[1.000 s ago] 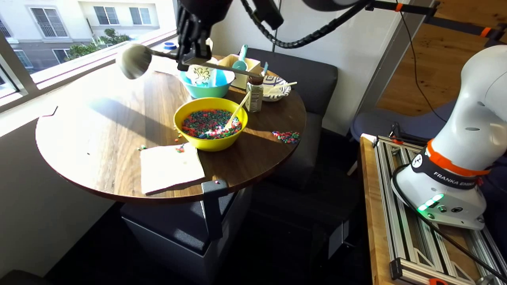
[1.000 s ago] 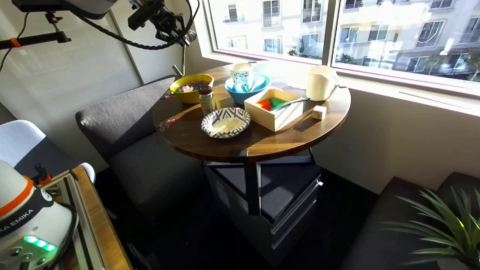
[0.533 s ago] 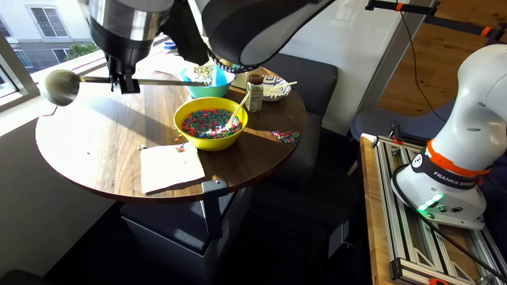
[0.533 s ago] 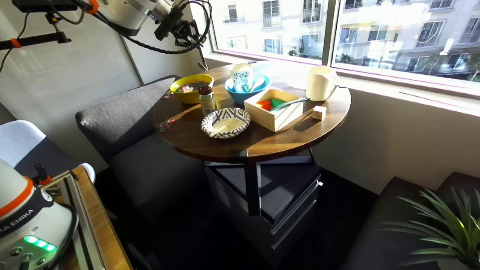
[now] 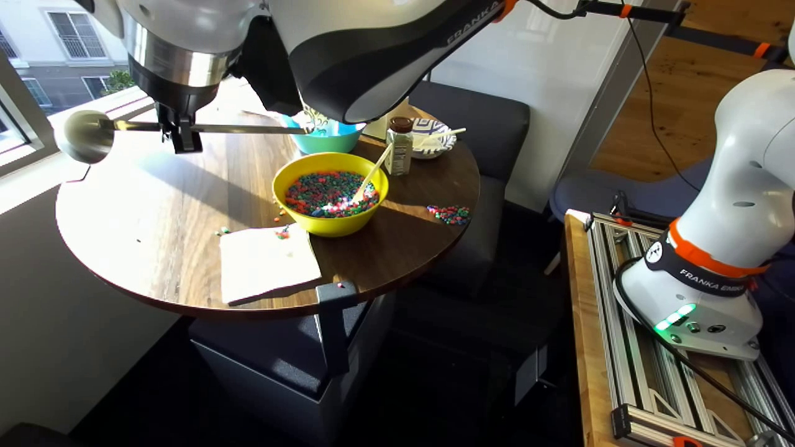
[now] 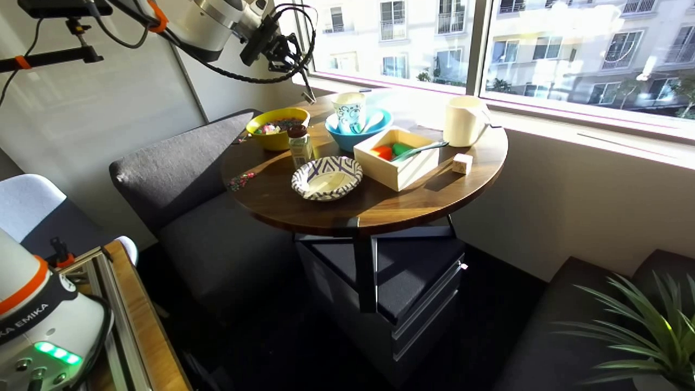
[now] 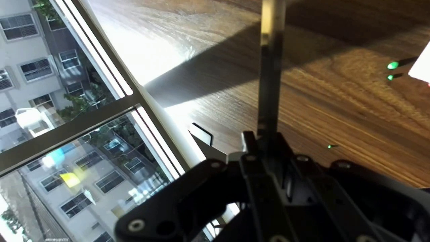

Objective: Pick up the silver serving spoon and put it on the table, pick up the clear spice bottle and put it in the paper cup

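Observation:
My gripper (image 5: 180,146) is shut on the handle of the silver serving spoon (image 5: 242,129), held above the window side of the table (image 5: 180,254). The spoon's round bowl end points toward the window. In the wrist view the gripper (image 7: 262,143) pinches the handle (image 7: 270,74). The clear spice bottle (image 5: 399,155) with a brown cap stands upright beside the yellow bowl; it also shows in an exterior view (image 6: 300,149). The paper cup (image 6: 349,111), pale with a teal pattern, stands inside the blue bowl. The arm partly hides the cup in an exterior view (image 5: 317,121).
The yellow bowl (image 5: 338,228) holds colored beads and a pale utensil. A napkin (image 5: 267,267) lies at the near edge. The blue bowl (image 6: 347,142), patterned bowl (image 6: 326,191), wooden box (image 6: 399,175), pitcher (image 6: 460,125) and small cube (image 6: 462,164) share the table. Window frame (image 7: 134,97) borders it.
My gripper has moved toward the window side and lower, carrying the spoon. The spoon has turned to lie nearly level in an exterior view. The table objects have not moved.

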`<state>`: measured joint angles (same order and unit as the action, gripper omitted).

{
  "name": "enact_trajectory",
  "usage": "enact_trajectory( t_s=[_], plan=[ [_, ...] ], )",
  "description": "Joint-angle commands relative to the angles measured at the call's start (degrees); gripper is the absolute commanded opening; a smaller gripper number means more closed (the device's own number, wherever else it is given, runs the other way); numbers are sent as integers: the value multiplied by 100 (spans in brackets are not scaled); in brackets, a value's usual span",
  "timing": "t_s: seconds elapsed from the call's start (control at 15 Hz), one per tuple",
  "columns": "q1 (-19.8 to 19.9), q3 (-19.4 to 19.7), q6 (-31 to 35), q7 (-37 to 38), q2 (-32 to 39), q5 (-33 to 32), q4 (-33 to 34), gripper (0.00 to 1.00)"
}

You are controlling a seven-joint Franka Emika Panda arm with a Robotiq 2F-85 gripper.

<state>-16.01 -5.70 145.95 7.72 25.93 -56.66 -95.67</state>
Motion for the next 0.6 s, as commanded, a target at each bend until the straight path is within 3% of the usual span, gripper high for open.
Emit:
enact_trajectory(
  t_s=[0.0,0.27,0.53],
  plan=[
    [-51,49,18,-90,611,8,636,4],
    [118,-164,212,-1046,1324,589,1315,4],
    [168,-194,-225,-2161,1857,1321,2055,4]
  ],
)
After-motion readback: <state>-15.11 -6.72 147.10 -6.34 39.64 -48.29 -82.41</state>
